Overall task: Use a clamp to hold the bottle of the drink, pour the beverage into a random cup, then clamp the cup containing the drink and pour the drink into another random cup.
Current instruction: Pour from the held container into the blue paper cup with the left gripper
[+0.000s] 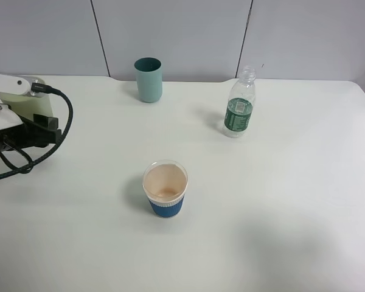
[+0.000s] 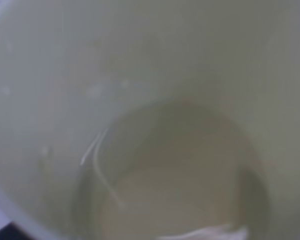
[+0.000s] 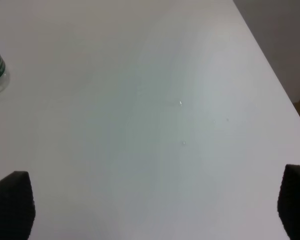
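Three cups and one bottle show, but only two cups show whole. The teal cup (image 1: 148, 79) stands far back on the table (image 1: 292, 201), left of centre. The capless bottle (image 1: 239, 103) stands upright to its right, well apart; the right wrist view cuts it off at the frame's edge. The paper cup (image 1: 165, 188) stands alone near the middle. The tumbler (image 1: 41, 106) is at the left edge, mostly hidden behind the left gripper (image 1: 25, 125) and its cables (image 1: 61, 131). Its blurred inside fills the left wrist view, and whether liquid lies in it cannot be told. That gripper is clenched, seemingly on the tumbler's wall, though its fingers are hidden. The right gripper (image 3: 152, 202) is outside the high view. Its black fingertips (image 3: 10, 205) stand wide apart over the table, grasping nothing.
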Robot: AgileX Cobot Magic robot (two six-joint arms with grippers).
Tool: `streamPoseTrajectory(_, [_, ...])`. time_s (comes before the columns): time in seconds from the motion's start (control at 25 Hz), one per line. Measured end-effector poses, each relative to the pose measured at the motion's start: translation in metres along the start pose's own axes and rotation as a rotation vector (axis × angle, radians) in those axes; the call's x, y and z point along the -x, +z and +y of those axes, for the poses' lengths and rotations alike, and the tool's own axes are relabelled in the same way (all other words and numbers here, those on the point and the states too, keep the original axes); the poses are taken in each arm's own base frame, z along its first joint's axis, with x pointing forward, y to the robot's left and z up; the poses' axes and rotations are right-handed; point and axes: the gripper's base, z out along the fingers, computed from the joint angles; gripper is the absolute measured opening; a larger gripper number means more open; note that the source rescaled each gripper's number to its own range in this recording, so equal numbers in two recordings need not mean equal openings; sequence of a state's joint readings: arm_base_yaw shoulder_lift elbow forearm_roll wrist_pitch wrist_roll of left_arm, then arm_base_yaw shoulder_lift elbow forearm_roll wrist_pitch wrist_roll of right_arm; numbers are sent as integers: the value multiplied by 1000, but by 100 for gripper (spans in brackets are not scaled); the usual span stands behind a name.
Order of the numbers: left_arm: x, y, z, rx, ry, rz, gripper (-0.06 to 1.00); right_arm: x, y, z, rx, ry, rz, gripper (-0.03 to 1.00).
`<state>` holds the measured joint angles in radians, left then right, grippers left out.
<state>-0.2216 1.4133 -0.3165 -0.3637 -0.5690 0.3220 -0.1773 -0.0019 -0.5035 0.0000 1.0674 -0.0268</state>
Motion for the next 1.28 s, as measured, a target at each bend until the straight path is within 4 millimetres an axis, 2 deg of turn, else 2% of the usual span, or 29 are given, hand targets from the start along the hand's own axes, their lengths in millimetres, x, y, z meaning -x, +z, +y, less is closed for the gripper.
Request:
streamPoseTrajectory(0.24, [15,7,-2,-13,11,59,0,0,0,0,0,0,0,97])
streamPoseTrajectory(0.44, [31,12,-1,14,-11,40,0,0,0,0,0,0,0,97])
streamPoseTrajectory(0.64, [33,13,0,40,1,57,0,0,0,0,0,0,0,97])
streamPoseTrajectory(1.28, [25,-11,-54,85,387,111,0,0,0,0,0,0,0,97])
